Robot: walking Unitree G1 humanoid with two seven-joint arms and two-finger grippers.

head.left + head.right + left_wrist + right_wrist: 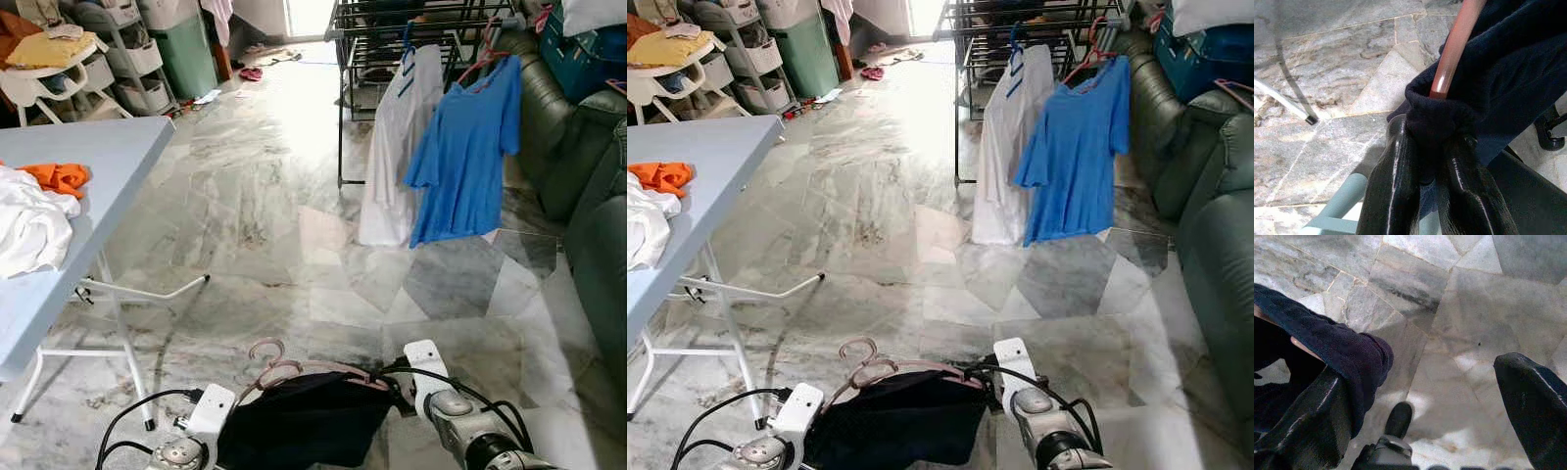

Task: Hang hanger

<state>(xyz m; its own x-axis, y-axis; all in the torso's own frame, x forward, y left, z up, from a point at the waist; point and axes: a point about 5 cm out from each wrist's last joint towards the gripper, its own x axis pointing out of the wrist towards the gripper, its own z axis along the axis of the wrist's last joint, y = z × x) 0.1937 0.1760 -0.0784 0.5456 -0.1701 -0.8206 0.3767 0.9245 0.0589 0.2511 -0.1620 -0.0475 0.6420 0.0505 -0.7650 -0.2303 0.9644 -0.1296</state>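
A pink hanger [269,364] carrying a dark navy garment [304,421] hangs low in front of me, between my two arms. My left gripper [1432,161] is shut on the hanger's end through the dark cloth, with the pink bar [1449,54] rising out of the pinch. At the garment's other end my right gripper [1440,401] is open, and the cloth's shoulder [1352,352] rests against one finger. The black drying rack [411,29] stands far ahead to the right across the floor.
A blue shirt [465,157] and a white garment [397,137] hang on the rack. A light blue folding table [88,166] with white laundry [29,225] and an orange cloth [59,176] stands at my left. A dark green sofa [588,147] lines the right side. Marble floor lies between.
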